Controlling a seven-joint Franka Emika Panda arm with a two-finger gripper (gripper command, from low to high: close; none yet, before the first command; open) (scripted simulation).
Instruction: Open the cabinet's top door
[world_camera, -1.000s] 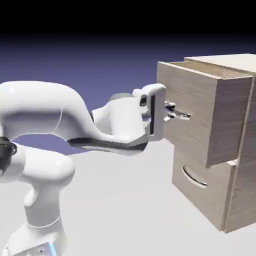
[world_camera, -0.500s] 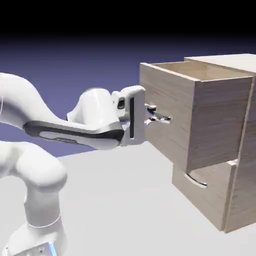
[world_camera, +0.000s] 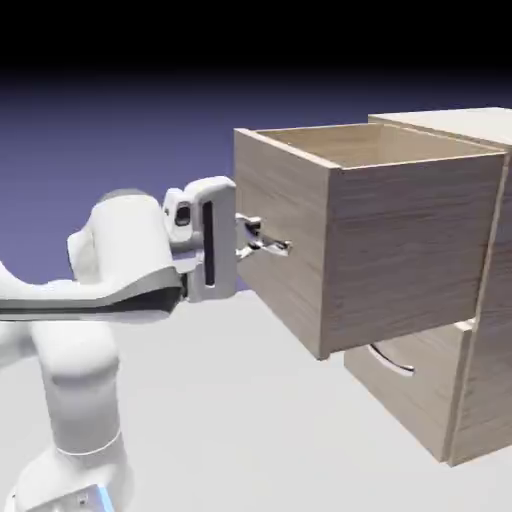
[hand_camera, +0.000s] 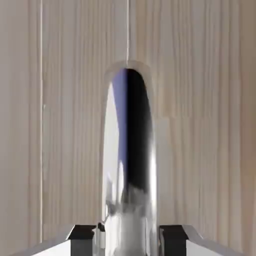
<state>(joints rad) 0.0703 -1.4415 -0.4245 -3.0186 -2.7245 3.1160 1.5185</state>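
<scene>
Since a second ago I've hauled the top door (world_camera: 275, 235) well out of the cabinet (world_camera: 480, 300); it slides stiffly, so its slick handle (hand_camera: 128, 165) stays my hold, end effector (world_camera: 262, 240) fingers (hand_camera: 82, 234) straddling it slightly parted.

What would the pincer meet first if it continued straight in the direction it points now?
Probably the silver handle of the top drawer: it lies between the fingertips of the pincer, with the wood front right behind it. The remaining gap is unclear.
</scene>
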